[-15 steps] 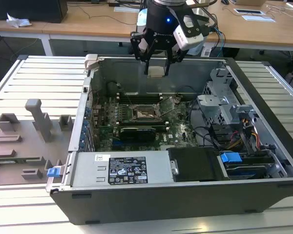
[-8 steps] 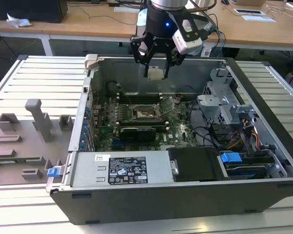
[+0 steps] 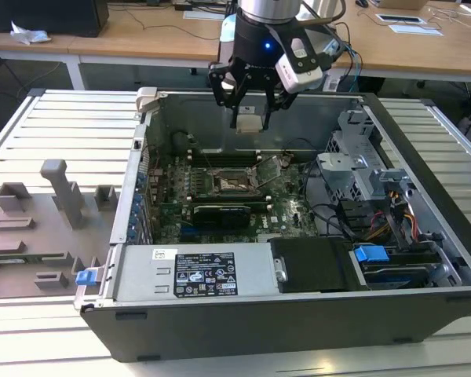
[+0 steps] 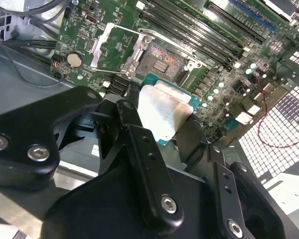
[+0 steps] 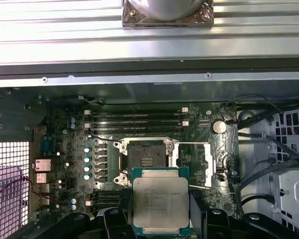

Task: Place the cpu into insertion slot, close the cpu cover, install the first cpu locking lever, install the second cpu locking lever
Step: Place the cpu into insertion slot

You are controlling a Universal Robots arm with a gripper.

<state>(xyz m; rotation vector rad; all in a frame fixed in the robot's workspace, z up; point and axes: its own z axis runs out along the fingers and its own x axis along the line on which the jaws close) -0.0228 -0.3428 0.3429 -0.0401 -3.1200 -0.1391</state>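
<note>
— What was the biggest thing there?

— A slatted metal surface (image 3: pixel 55 126). An open computer case (image 3: pixel 220 322) sat on it, covering its middle and reaching toward its edge on the exterior view's right. A grey plate of moulded blocks (image 3: pixel 31 236) lay by the surface's edge on the exterior view's left.

— And inside the case?

— A green board (image 3: pixel 290 212) lay flat on the case floor. A grey labelled box (image 3: pixel 196 271) ran along the case's front wall, and loose cables (image 3: pixel 337 220) bunched toward the exterior view's right.

— Where was the arm?

— The arm (image 3: pixel 263 12) came down over the case's back wall, and its black pincer (image 3: pixel 249 118) hung above the board, clear of it.

— Was the socket ready?

— The socket (image 5: pixel 146 155) sat near the board's middle, just beside the long memory slots (image 5: pixel 137 119). Its dark centre was bare. The cover (image 5: pixel 175 154) was swung open at one side of the socket, so nothing lay over it.

— And the chip?

— The chip (image 5: pixel 160 201) was in the air, apart from the socket and not seated in it. The pincer was pinching it by two opposite edges, one black finger on each side. Its silvery top showed in both wrist views.
</note>
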